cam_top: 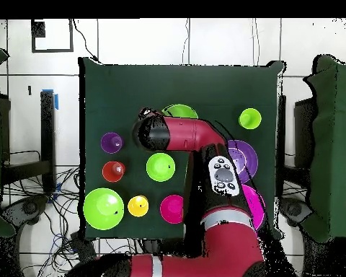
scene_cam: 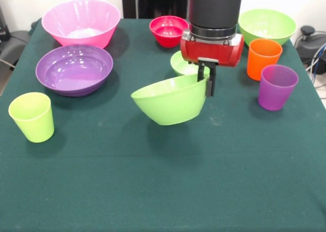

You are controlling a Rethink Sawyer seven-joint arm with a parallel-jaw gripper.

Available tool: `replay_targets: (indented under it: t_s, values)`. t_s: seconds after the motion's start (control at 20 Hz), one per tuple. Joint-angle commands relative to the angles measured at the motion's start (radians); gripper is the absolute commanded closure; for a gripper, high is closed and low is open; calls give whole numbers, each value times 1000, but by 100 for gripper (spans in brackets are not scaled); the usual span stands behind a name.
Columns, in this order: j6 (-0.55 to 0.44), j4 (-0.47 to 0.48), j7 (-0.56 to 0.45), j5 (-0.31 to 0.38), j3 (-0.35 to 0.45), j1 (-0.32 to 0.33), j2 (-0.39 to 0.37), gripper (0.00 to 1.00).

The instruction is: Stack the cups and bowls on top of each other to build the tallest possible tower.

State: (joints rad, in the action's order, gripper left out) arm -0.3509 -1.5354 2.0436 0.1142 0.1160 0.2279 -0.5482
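The fingers [scene_cam: 208, 82] are clamped on the rim of a lime green bowl [scene_cam: 169, 100], which hangs tilted above the worktop [scene_cam: 163, 181], its open side turned up and away from them, its rounded bottom clear of the cloth. Just behind the fingers a smaller green bowl [scene_cam: 181, 65] sits on the worktop, partly hidden by the red wrist [scene_cam: 212, 47]. Beyond that stand the small red bowl [scene_cam: 168, 30] and, off to the other side, a large green bowl [scene_cam: 267, 25]. Close beside the fingers on that side are the orange cup [scene_cam: 264, 58] and the purple cup [scene_cam: 277, 86], standing near each other. Across from the held bowl lie the shallow purple bowl [scene_cam: 74, 69] and the pink bowl [scene_cam: 81, 22], apart, not stacked. The lime green cup [scene_cam: 32, 116] stands alone near the worktop's edge. In front of the fingers the green cloth is open to the near edge. Overhead, a yellow cup [cam_top: 138, 205] shows near the robot's base.
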Motion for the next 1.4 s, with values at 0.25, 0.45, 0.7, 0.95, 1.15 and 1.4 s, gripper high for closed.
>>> replay_targets:
  t_s: [0.25, 0.45, 0.7, 0.95, 1.15, 1.4]
  values:
    - [-65, 61, -20, 34, 85, -22, 19, 100]
    - [-69, 68, -20, 35, 83, -26, 21, 100]
    - [-64, 75, -22, 39, 82, -27, 27, 100]
    - [-60, 104, -34, 42, 89, -23, 47, 100]
    - [-64, 157, -69, 48, 114, -9, 88, 100]
    - [-56, 162, -72, 56, 117, -11, 91, 100]
